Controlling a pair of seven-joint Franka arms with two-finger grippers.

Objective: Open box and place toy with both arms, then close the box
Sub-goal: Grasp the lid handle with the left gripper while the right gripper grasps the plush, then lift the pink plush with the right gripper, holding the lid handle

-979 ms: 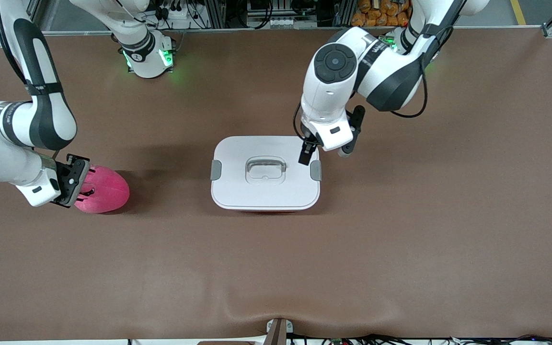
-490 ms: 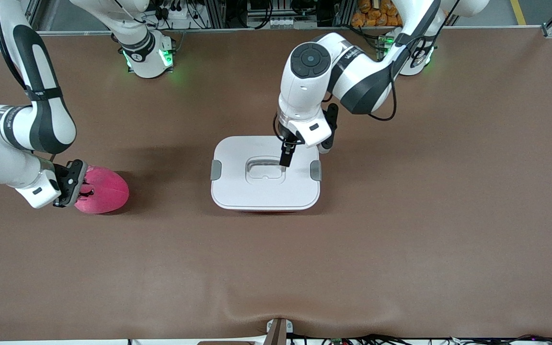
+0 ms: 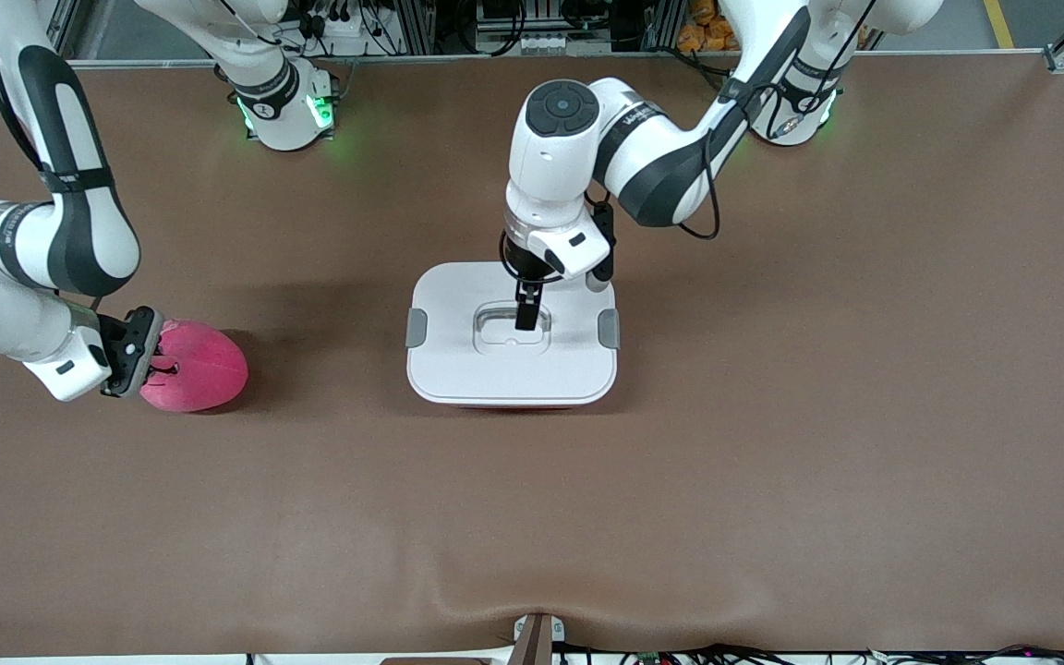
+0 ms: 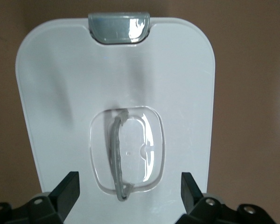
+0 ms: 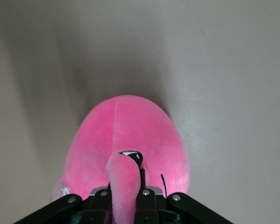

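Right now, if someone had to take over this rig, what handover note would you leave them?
Left gripper: open, over the recessed handle in the lid, fingers either side of it, not gripping.
Right gripper: shut on the toy, pinching a soft ear-like part; the toy looks to be resting on the table toward the right arm's end.
Box: mid-table, lid on, both grey clips look flat against it.
Done: toy grasped, left arm lined up on the handle.
Left: open the box, put the toy in, close the lid.
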